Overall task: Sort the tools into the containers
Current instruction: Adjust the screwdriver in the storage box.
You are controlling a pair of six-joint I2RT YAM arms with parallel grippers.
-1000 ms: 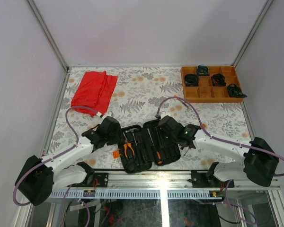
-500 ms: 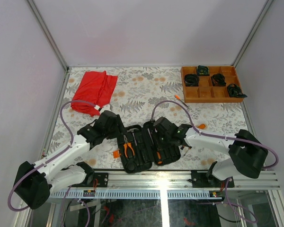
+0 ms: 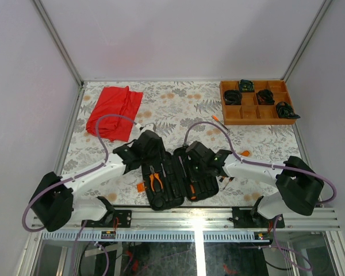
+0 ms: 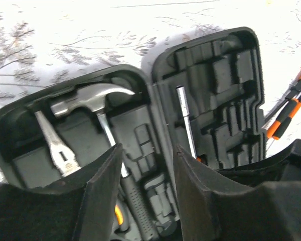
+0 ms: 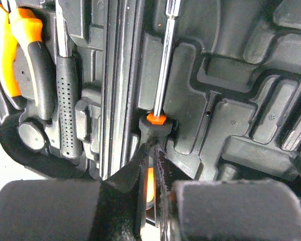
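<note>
Right hand [image 5: 153,145] (newly closed) on screwdriver [image 5: 156,120]

Flat surface [image 3: 178,109], covered in pale cloth printed with grey leaves and orange-brown blossoms. Plain pale lilac-white back wall [image 3: 178,40]; matching side walls [image 3: 17,86] stood left and right. Slim grey metal corner struts [image 3: 56,39] rose slantwise. Silver aluminium rail [image 3: 161,218] ran along the near edge. Light was even and soft.

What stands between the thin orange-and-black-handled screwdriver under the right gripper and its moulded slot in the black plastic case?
Nothing visible. The thin orange-and-black-handled screwdriver lies along a slot of the black plastic case, the right gripper closed on top of its handle.
</note>
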